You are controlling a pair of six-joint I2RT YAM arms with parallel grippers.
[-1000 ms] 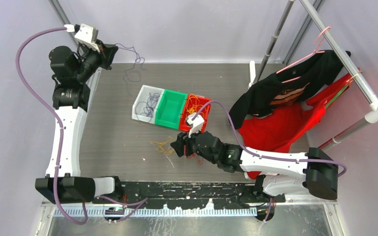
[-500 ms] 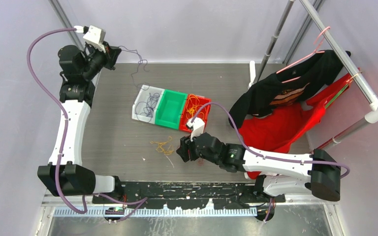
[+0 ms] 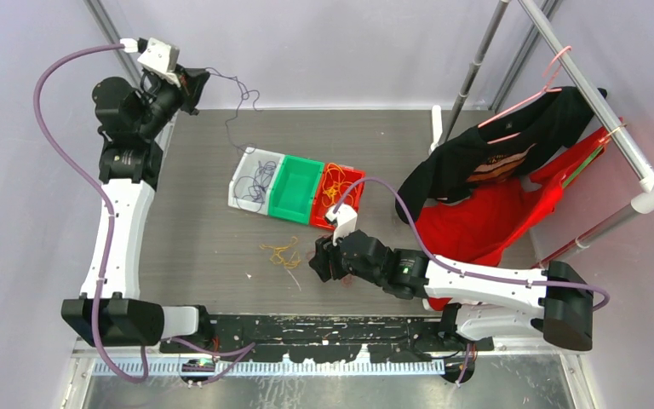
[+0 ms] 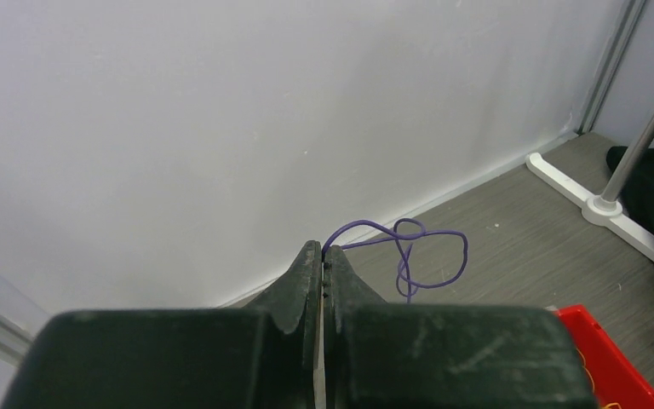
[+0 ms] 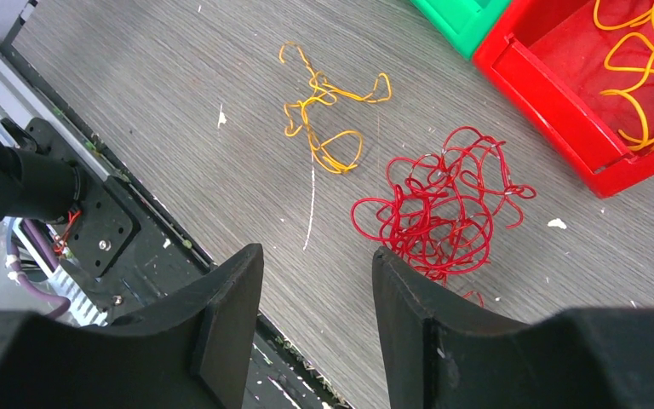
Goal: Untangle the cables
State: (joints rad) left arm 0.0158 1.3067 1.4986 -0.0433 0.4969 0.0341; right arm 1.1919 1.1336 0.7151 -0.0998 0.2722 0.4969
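My left gripper (image 3: 200, 83) is raised at the back left and is shut on a purple cable (image 4: 409, 251), whose loops hang from the fingertips (image 4: 311, 256); the strand (image 3: 237, 106) trails down towards the table. My right gripper (image 5: 317, 256) is open and empty well above the table, beside a red cable tangle (image 5: 438, 209). An orange-yellow cable (image 5: 328, 111) lies loose on the table (image 3: 187, 230), also seen from above (image 3: 281, 253). The red tangle is hidden under the right arm in the top view.
Three bins stand mid-table: a white one (image 3: 245, 166) holding purple strands, a green one (image 3: 298, 189), and a red one (image 3: 353, 179) holding orange-yellow strands. Black and red shirts (image 3: 494, 187) hang on a rack at right. A black rail (image 3: 306, 328) runs along the near edge.
My left gripper has barely moved, still holding the purple cable. My right gripper has shifted slightly right and nearer, still open.
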